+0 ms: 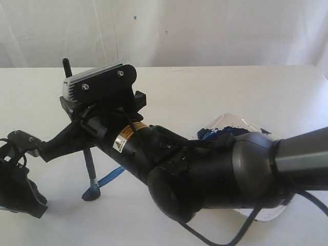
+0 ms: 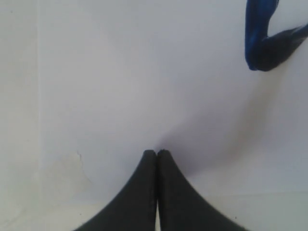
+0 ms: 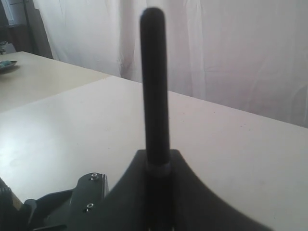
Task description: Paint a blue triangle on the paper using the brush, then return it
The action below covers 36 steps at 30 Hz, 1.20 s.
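Note:
My right gripper reaches across to the left and is shut on the brush, which stands nearly upright. The black handle rises from between the jaws. The brush's blue tip rests on the paper in a blue blob. From there a mid-blue stroke runs towards the arm. The blue triangle is not finished yet. The stroke also shows in the left wrist view. My left gripper is shut on nothing, low over the paper's left part, at the lower left.
A white palette with dark blue paint lies on the table at the right, partly behind the right arm. The arm's bulk and its cable cover the middle foreground. A white curtain hangs behind the table.

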Each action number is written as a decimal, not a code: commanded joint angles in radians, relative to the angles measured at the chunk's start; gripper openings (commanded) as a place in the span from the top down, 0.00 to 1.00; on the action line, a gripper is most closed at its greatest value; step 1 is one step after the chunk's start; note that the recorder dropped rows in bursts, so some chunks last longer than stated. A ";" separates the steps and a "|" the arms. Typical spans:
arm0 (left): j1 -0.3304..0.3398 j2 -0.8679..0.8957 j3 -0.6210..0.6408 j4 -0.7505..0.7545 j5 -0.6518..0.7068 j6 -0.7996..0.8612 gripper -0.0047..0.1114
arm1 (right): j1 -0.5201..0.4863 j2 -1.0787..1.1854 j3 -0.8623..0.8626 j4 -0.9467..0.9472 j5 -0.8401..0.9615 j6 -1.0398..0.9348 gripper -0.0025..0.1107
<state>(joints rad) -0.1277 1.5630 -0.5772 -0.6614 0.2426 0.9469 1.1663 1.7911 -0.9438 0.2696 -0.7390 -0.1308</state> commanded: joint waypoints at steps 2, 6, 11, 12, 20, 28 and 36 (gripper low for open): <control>-0.002 0.001 0.006 -0.009 0.021 -0.001 0.96 | 0.000 -0.013 0.019 0.021 0.028 -0.027 0.98; -0.002 0.001 0.006 -0.009 0.021 -0.001 0.96 | 0.000 -0.024 0.026 0.082 0.038 -0.068 0.98; -0.002 0.001 0.006 -0.009 0.021 -0.001 0.96 | 0.000 -0.049 0.026 0.107 0.050 -0.093 0.98; -0.002 0.001 0.006 -0.009 0.021 -0.001 0.96 | 0.000 -0.057 0.026 0.107 0.061 -0.093 0.98; -0.002 0.001 0.006 -0.009 0.024 -0.001 0.96 | 0.000 -0.075 0.026 0.206 0.120 -0.212 0.98; -0.002 0.001 0.006 -0.009 0.037 -0.001 0.96 | 0.000 -0.095 0.026 0.342 0.151 -0.359 0.98; -0.002 0.001 0.006 -0.009 0.039 -0.001 0.96 | 0.000 -0.108 0.026 0.525 0.155 -0.533 0.98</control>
<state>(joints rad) -0.1277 1.5630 -0.5772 -0.6614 0.2483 0.9469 1.1663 1.6885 -0.9245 0.7430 -0.6045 -0.5888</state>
